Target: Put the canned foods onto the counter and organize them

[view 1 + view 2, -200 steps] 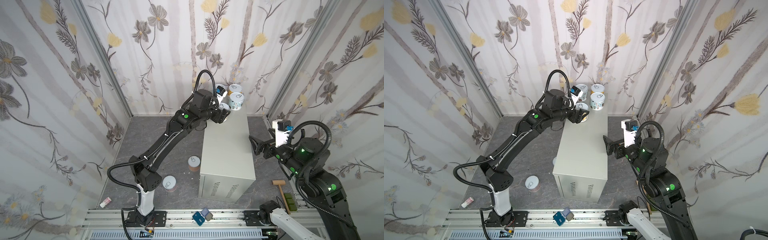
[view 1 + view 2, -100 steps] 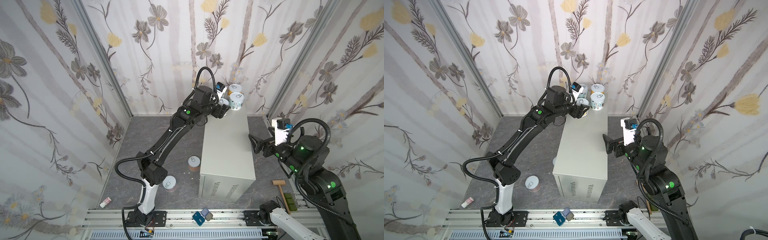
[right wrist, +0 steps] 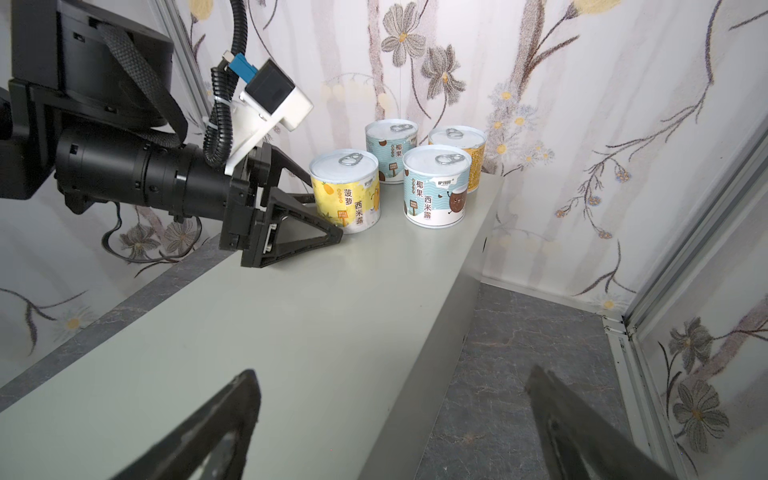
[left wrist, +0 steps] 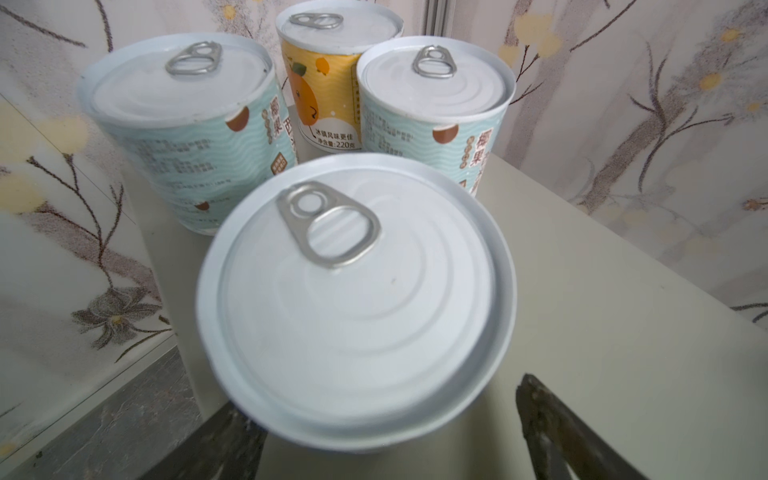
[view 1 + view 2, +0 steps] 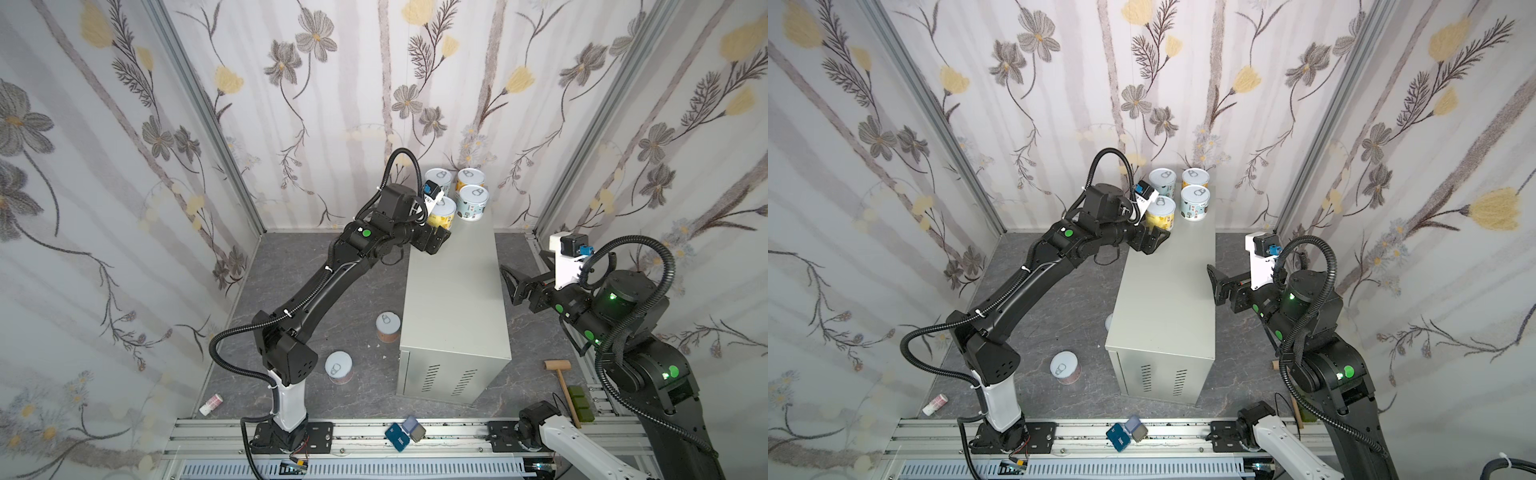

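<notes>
Where the counter (image 5: 453, 299) ends, four upright cans (image 5: 473, 196)

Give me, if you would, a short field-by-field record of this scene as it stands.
Counter: four upright cans at far end
Those cans: yellow can, two light blue cans, orange can
Floor cans: two, left of the counter
Left gripper: open, straddling the yellow can
Right gripper: open, empty, beside the counter
</notes>
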Robot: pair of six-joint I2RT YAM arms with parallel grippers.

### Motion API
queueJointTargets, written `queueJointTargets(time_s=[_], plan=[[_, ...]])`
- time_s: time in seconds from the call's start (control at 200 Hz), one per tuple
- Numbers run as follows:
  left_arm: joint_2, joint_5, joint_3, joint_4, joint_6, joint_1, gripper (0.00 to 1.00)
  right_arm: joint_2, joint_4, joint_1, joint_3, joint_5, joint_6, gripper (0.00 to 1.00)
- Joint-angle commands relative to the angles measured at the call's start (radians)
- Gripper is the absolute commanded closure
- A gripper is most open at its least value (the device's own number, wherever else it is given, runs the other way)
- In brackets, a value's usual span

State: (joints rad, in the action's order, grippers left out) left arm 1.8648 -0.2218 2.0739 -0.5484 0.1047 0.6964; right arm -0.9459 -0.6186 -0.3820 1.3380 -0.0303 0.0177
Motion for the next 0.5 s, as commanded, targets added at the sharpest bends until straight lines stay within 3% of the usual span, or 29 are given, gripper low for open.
queueJointTargets(time_s=[0.0,0.495], plan=[[-0.017,-0.003,-0.038,0.096,-0.014,-0.002,0.10,-0.011,0.037,-0.001,0.015,-0.002,0.006,0.00],[-0.005,0.038,-0.076,0.226,-0.047,-0.015,0.16,0.003,0.033,0.000,0.005,0.009,0.012,0.00]])
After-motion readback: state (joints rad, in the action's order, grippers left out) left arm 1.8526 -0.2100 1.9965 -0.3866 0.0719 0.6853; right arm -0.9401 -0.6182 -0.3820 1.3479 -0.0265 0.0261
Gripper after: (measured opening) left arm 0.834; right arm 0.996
